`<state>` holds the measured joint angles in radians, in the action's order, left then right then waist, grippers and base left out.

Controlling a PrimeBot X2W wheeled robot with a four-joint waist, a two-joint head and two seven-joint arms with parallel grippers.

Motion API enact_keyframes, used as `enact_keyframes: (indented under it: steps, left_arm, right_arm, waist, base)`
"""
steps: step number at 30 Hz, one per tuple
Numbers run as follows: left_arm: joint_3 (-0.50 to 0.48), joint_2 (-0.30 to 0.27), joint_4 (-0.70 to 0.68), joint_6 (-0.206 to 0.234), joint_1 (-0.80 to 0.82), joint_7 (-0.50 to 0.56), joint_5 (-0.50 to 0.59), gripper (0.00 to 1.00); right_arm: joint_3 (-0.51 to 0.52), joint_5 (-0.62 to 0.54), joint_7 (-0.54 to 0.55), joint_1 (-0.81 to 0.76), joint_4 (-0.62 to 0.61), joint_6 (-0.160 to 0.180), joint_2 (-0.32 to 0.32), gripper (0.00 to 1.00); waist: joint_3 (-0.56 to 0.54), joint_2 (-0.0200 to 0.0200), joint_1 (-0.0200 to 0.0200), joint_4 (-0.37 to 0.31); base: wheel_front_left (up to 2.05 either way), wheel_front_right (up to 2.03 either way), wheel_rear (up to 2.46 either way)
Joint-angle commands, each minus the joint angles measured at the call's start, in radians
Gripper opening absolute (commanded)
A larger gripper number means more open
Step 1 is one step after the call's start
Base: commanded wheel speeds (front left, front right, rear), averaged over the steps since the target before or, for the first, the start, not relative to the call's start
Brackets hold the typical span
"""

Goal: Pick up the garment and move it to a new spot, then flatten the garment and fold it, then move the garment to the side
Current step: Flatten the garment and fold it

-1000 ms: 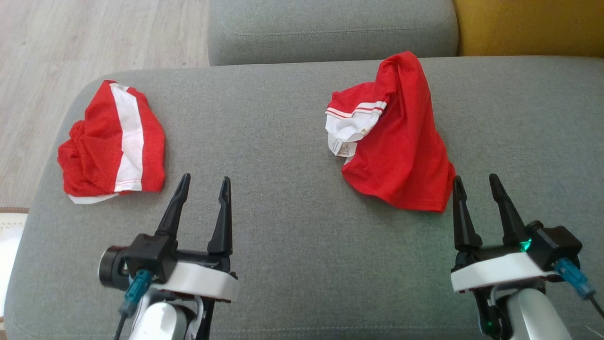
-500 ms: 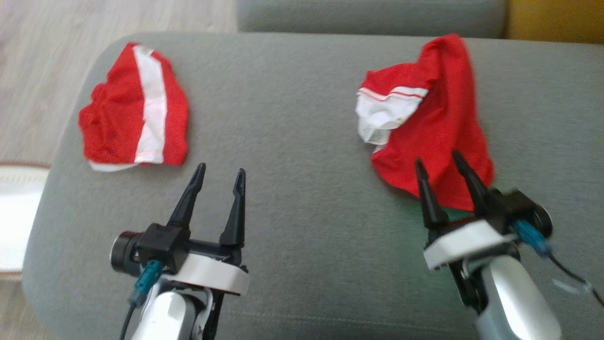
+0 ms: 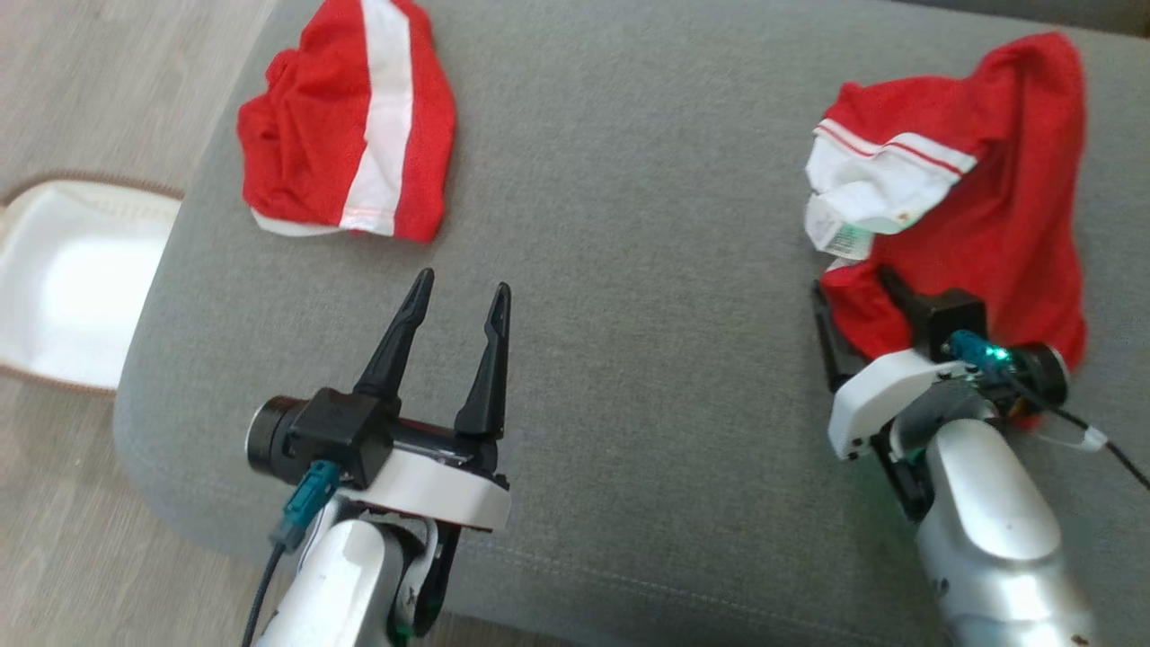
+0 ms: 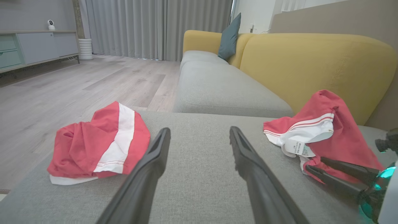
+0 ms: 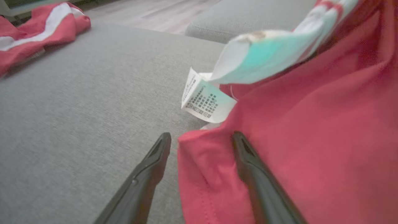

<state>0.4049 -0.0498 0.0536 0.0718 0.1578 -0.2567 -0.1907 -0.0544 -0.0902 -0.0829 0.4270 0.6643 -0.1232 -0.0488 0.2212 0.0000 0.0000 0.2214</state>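
Since my right tool [image 5: 201,137] stands wide open with the near hem of the garment [image 3: 1006,225] between its fingers, gripping nothing yet, I judge that the step in hand is the first grasp. To do it well I should push in a little deeper toward 1 o'clock. The finger on the cushion [image 3: 629,270] side should stay low so that it slides under the cloth. I should close on the hem itself, not on the loose label [image 5: 206,104], then lift straight up before carrying.

My left tool [image 3: 463,282] is also open and empty, over bare cushion at 7 o'clock.

The garment lies crumpled at 2 o'clock on the cushion. It is red and looks thin and soft, with a white collar edged in red stripes turned out at its 10 o'clock side. A second red piece [image 3: 350,126] with a white band lies well apart at 11 o'clock.
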Motion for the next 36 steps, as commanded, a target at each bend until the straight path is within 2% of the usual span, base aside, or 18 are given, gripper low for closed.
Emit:
enact_keyframes:
  steps: [1, 6, 7, 8, 11, 17, 21, 22, 24, 27, 30, 32, 36]
  left_arm:
    - [-0.029, -0.001, -0.035, 0.007, 0.040, -0.005, -0.005, 1.00]
    - [-0.020, -0.001, -0.037, 0.014, 0.052, -0.005, -0.012, 1.00]
    - [-0.019, -0.001, -0.037, 0.015, 0.055, -0.005, -0.013, 1.00]
    - [-0.019, -0.001, -0.037, 0.017, 0.057, -0.005, -0.014, 1.00]
    - [-0.020, -0.001, -0.031, 0.018, 0.065, -0.005, -0.017, 1.00]
    - [-0.042, -0.001, -0.024, 0.020, 0.055, -0.005, -0.024, 1.00]
    - [-0.065, -0.001, -0.029, 0.023, 0.037, -0.005, -0.034, 1.00]
    - [-0.074, -0.001, -0.030, 0.024, 0.025, -0.005, -0.039, 1.00]
    - [-0.083, -0.001, -0.033, 0.027, 0.008, -0.005, -0.044, 1.00]
    - [-0.102, -0.001, -0.041, 0.035, -0.025, -0.005, -0.059, 1.00]
    - [-0.116, -0.001, -0.051, 0.043, -0.058, -0.005, -0.068, 1.00]
    - [-0.122, -0.001, -0.057, 0.045, -0.073, -0.005, -0.070, 1.00]
    - [-0.127, -0.001, -0.066, 0.046, -0.086, -0.005, -0.068, 1.00]
  right_arm:
    - [-0.012, -0.012, -0.008, 0.029, -0.019, -0.008, -0.001, 1.00]
    - [0.008, -0.031, -0.017, 0.056, 0.051, -0.008, -0.001, 1.00]
    - [0.006, -0.029, -0.015, 0.060, 0.066, -0.008, -0.001, 0.48]
    - [0.002, -0.030, -0.014, 0.065, 0.078, -0.008, -0.001, 0.00]
    - [-0.036, 0.019, -0.048, 0.079, 0.096, -0.008, -0.001, 0.00]
    - [-0.244, 0.191, -0.132, 0.103, 0.034, -0.008, -0.001, 0.00]
    - [-0.374, 0.296, -0.162, 0.122, -0.075, -0.008, -0.001, 0.00]
    - [-0.449, 0.349, -0.169, 0.139, -0.148, -0.008, -0.001, 0.00]
    - [-0.521, 0.407, -0.174, 0.162, -0.228, -0.008, -0.001, 0.00]
    - [-0.580, 0.494, -0.177, 0.216, -0.346, -0.008, -0.001, 0.00]
    - [-0.557, 0.556, -0.178, 0.283, -0.423, -0.008, -0.001, 0.00]
    - [-0.502, 0.570, -0.178, 0.324, -0.402, -0.008, -0.001, 0.00]
    - [-0.409, 0.526, -0.177, 0.381, -0.334, -0.008, -0.001, 0.00]
  waist:
    - [0.015, 0.0000, 0.0000, 0.014]
    - [0.036, 0.0000, 0.0000, 0.021]
    - [0.039, 0.0000, 0.0000, 0.020]
    - [0.041, 0.0000, 0.0000, 0.019]
    - [0.036, 0.0000, 0.0000, 0.008]
    - [-0.012, 0.0000, 0.0000, -0.040]
    - [-0.066, 0.0000, 0.0000, -0.069]
    - [-0.096, 0.0000, 0.0000, -0.079]
    - [-0.128, 0.0000, 0.0000, -0.087]
    - [-0.172, 0.0000, 0.0000, -0.098]
    - [-0.203, 0.0000, 0.0000, -0.106]
    - [-0.213, 0.0000, 0.0000, -0.111]
    - [-0.217, 0.0000, 0.0000, -0.120]
  base:
    - [0.00, 0.00, 0.00]
    - [0.00, 0.00, 0.00]
    - [0.00, 0.00, 0.00]
    - [0.00, 0.00, 0.00]
    - [0.00, 0.00, 0.00]
    - [0.00, 0.00, 0.00]
    - [0.00, 0.00, 0.00]
    - [0.00, 0.00, 0.00]
    - [0.00, 0.00, 0.00]
    - [0.00, 0.00, 0.00]
    - [0.00, 0.00, 0.00]
    - [0.00, 0.00, 0.00]
    - [0.00, 0.00, 0.00]
